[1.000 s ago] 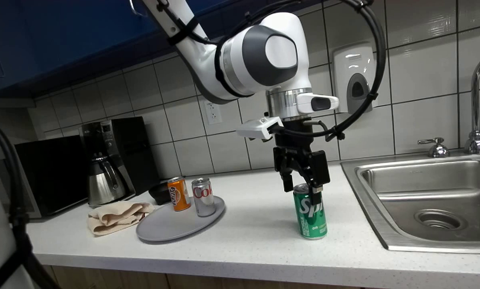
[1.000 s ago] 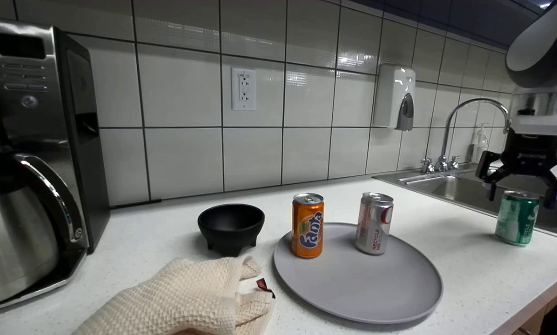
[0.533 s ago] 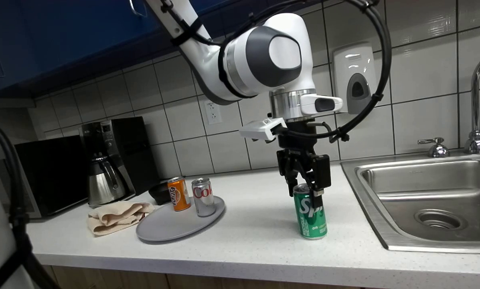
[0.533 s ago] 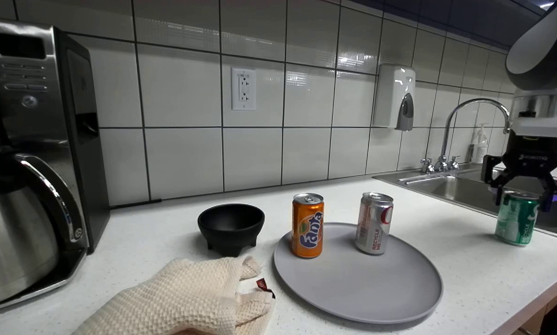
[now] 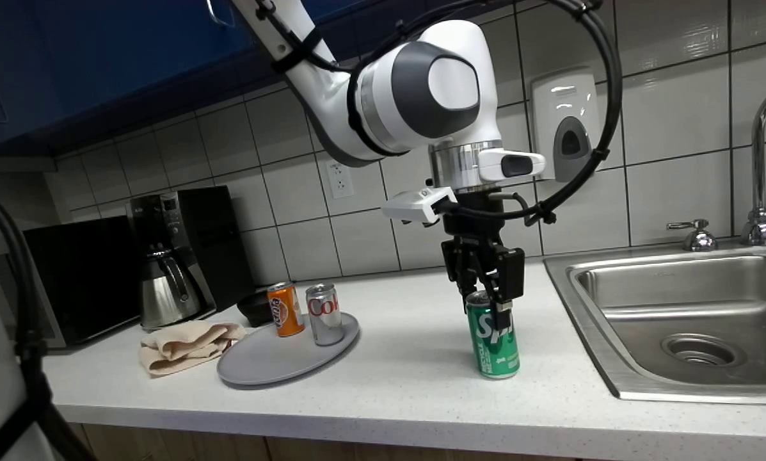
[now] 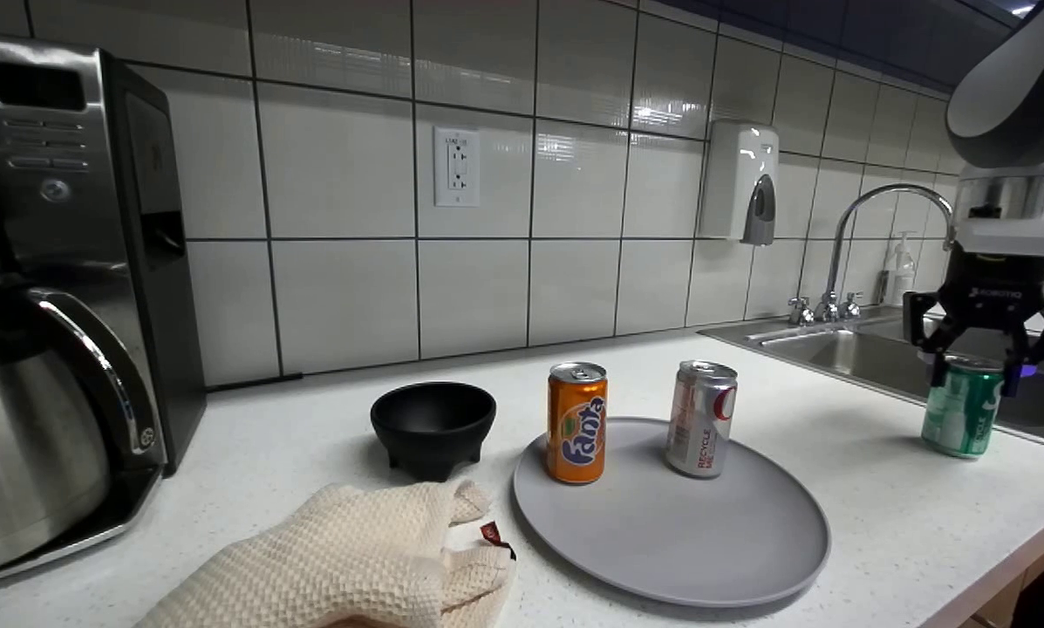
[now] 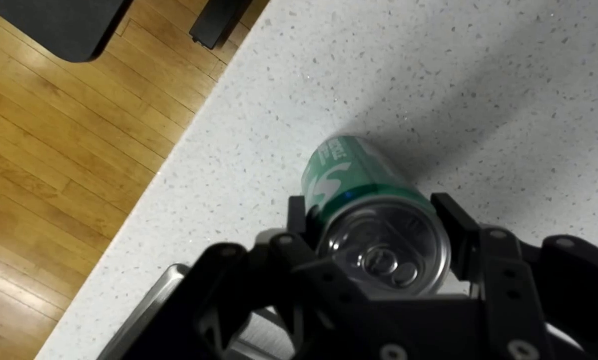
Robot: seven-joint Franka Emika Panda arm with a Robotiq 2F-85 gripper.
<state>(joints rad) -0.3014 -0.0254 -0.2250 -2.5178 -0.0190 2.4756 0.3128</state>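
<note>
One green can (image 7: 373,212) between jaws

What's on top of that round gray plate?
An orange Fanta can and a silver can stand upright on the gray plate. The plate's surface directly beneath each can is hidden.

Panda forearm (image 5: 293,48): angled steeply down from the top edge in an exterior view; higher links are cropped out.
Wrist joint (image 5: 434,89): bent, so that the tool end is turned toward the counter.
Silver flange (image 5: 452,168): set close to vertical, tilted slightly.
Camera mount (image 5: 418,205): fixed just below the flange, projected out to the side.
Cable bundle (image 5: 614,83): strapped along the arm, looped out wide beside the wrist.
Robotiq gripper (image 6: 975,378): pointed downward, jaws clamped at part width; seen by the frame edge in an exterior view.
Fingers (image 7: 297,215): both seen in wrist view, spaced apart, pressed inward.
</note>
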